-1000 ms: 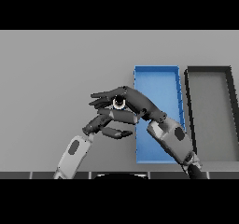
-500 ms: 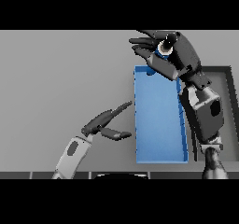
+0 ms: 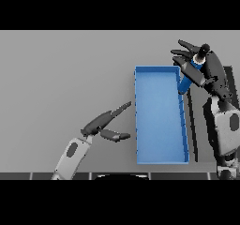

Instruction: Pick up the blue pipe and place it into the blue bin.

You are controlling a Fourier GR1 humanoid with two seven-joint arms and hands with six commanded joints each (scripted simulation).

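The blue pipe (image 3: 186,82) is in the right hand (image 3: 202,69), at about 2 o'clock in the head view. It hangs tilted, with its dark top end up near the fingers and its blue lower end down over the far right corner of the blue bin (image 3: 159,116). The fingers of the right hand are curled round the upper part of the pipe, and some fingertips point to 10 o'clock beyond it. I cannot tell if the lower end touches the rim of the bin or is only above it.

The blue bin is a long open box in the middle right of the grey desk (image 3: 65,78), with its long side from 12 to 6 o'clock. Just beside it, at 3 o'clock, a dark bin (image 3: 230,75) shows partly behind the right arm.

The left hand (image 3: 105,125) is at 9 o'clock from the bin, near its left wall but apart from it. Its fingers are straight and spread, the thumb apart, and it holds nothing.
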